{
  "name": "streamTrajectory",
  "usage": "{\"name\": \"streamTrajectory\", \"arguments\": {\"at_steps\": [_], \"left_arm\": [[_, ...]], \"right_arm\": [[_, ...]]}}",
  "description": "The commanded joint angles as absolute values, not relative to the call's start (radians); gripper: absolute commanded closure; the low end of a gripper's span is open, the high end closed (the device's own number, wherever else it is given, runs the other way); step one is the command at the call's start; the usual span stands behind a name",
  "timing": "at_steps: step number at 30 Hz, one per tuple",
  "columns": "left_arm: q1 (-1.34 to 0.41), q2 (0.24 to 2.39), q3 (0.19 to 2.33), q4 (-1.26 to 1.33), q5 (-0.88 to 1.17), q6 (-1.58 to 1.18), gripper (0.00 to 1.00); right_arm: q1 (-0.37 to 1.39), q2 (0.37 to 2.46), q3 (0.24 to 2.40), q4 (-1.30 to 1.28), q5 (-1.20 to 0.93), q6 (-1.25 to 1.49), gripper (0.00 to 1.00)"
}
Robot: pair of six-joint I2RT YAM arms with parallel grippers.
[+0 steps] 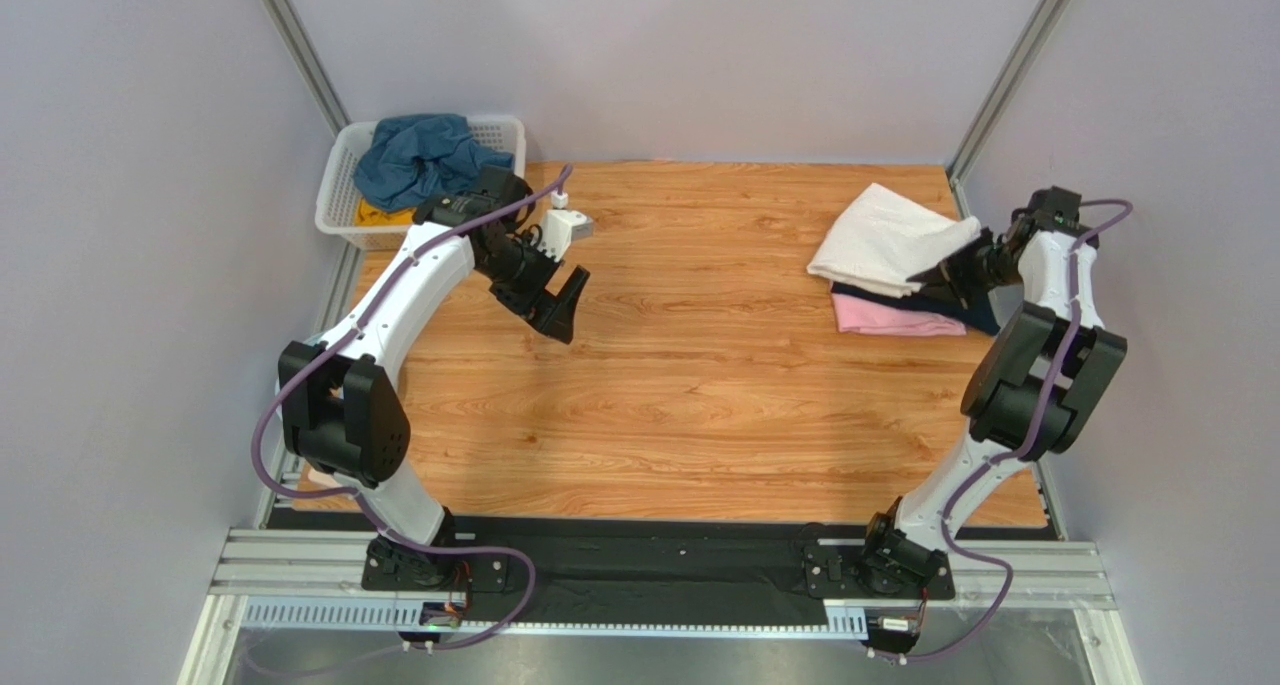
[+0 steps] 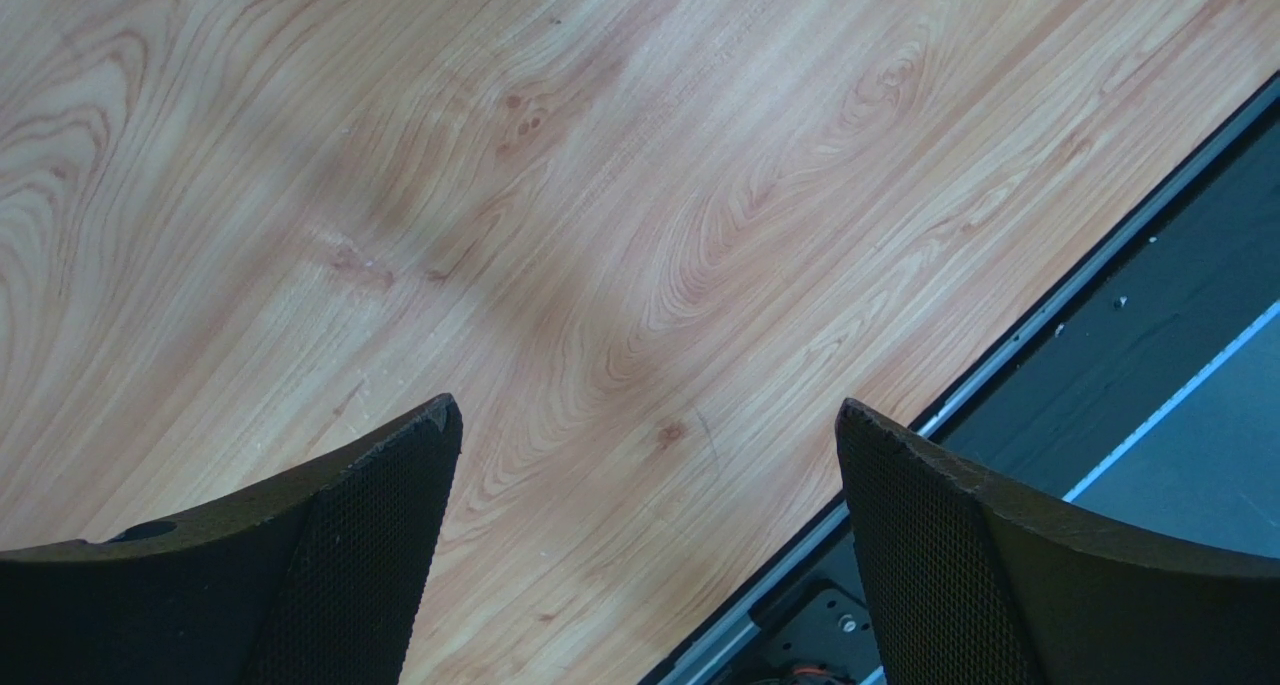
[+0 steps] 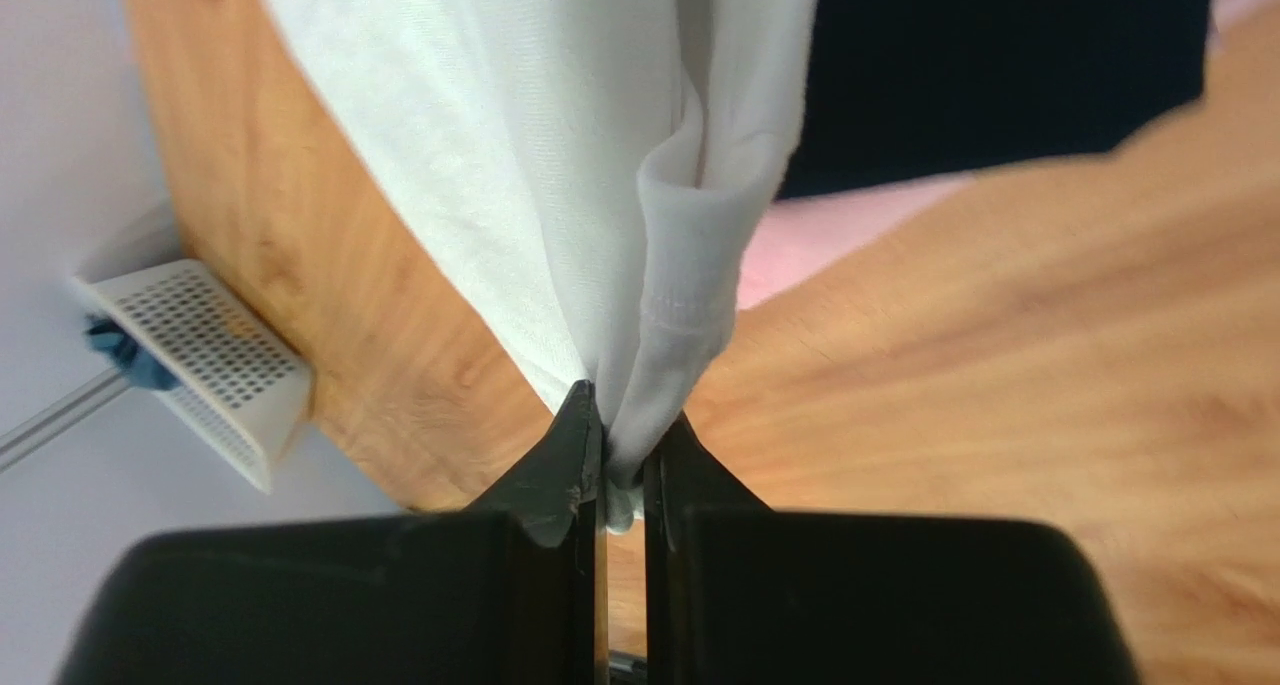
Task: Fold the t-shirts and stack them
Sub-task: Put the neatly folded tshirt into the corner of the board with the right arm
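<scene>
Bench [image 1: 706, 385]: wood-grain top, smooth, low satin sheen.
White t-shirt [image 1: 887, 235]: soft matt knit cloth with a stitched hem.
Pink t-shirt [image 1: 887, 316], navy t-shirt [image 3: 992, 70]: same matt cloth.
Teal-blue t-shirt [image 1: 421, 153]: matt cloth, crumpled.
Basket [image 1: 343, 175]: white plastic, perforated walls, slight gloss.
Left claw [image 2: 646, 415]: black and matt; fingers [image 2: 361, 550] have finely dimpled inner faces.
Right claw [image 3: 624, 445]: black, smooth, matt.
Left arm [image 1: 398, 288]: glossy white plastic shell, matt black joints.
Base rail [image 1: 301, 565]: ribbed bare metal, dull shine.

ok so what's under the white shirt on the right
A navy shirt lies right under the white shirt, and a pink shirt under that; only their near edges show. The rest is covered, so anything else beneath cannot be seen.
</scene>
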State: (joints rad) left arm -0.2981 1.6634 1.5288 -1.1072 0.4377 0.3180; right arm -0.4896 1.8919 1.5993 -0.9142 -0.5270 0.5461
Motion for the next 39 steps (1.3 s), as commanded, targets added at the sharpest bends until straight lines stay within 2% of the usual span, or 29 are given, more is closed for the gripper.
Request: {"name": "streamTrajectory", "arguments": {"at_steps": [1, 6, 10, 11, 13, 14, 16, 18, 25, 31, 35, 39], "left_arm": [[-0.295, 1.658, 1.583, -1.118, 0.474, 0.310, 0.00], [-0.295, 1.657, 1.598, -1.135, 0.465, 0.324, 0.00], [-0.295, 1.651, 1.579, -1.129, 0.448, 0.337, 0.00], [-0.295, 1.652, 1.577, -1.129, 0.446, 0.341, 0.00], [-0.295, 1.652, 1.574, -1.128, 0.443, 0.342, 0.00], [-0.295, 1.649, 1.572, -1.127, 0.443, 0.347, 0.00], [-0.295, 1.651, 1.571, -1.127, 0.440, 0.347, 0.00], [-0.295, 1.654, 1.571, -1.126, 0.436, 0.348, 0.00], [-0.295, 1.660, 1.580, -1.132, 0.431, 0.350, 0.00], [-0.295, 1.648, 1.562, -1.135, 0.420, 0.350, 0.00], [-0.295, 1.644, 1.554, -1.134, 0.403, 0.354, 0.00], [-0.295, 1.643, 1.551, -1.134, 0.400, 0.351, 0.00]], "right_arm": [[-0.500, 1.738, 1.432, -0.942, -0.375, 0.497, 1.00], [-0.577, 1.697, 1.350, -0.963, -0.226, 0.529, 1.00], [-0.600, 1.680, 1.318, -0.933, -0.232, 0.551, 1.00], [-0.598, 1.692, 1.322, -0.937, -0.242, 0.545, 0.83], [-0.598, 1.744, 1.331, -0.951, -0.297, 0.534, 0.57], [-0.588, 1.753, 1.345, -0.971, -0.317, 0.520, 0.37], [-0.569, 1.717, 1.351, -0.968, -0.308, 0.509, 0.16], [-0.532, 1.666, 1.371, -0.951, -0.307, 0.517, 0.01], [-0.422, 1.601, 1.515, -0.956, -0.388, 0.554, 0.00], [-0.374, 1.680, 1.531, -0.940, -0.408, 0.580, 0.00], [-0.359, 1.703, 1.459, -0.847, -0.416, 0.592, 0.00], [-0.359, 1.842, 1.479, -0.827, -0.436, 0.578, 0.00]]}}
